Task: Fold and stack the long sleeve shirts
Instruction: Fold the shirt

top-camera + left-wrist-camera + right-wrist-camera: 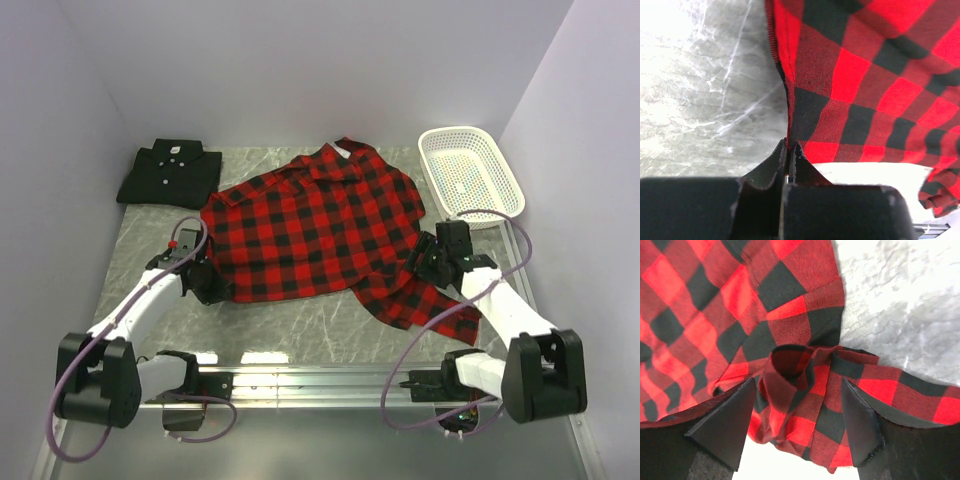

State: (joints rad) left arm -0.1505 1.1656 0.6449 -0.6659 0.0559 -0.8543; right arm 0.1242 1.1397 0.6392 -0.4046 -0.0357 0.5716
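Spread flat left of the basket [470, 170]: plaid shirt [310, 225]. Clamped on its hem, far from basket: left gripper [788, 150]. Gaping astride bunched sleeve nearer basket: right gripper [799, 390]. Folded, farthest from basket: black shirt [170, 172].

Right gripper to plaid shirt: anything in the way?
Nothing visible. The right gripper is open, with a bunched fold of the plaid shirt directly between its jaws. The left gripper is shut on the shirt's edge.

occluded | plaid shirt [310, 225] sleeve partly under right hand [422, 266]
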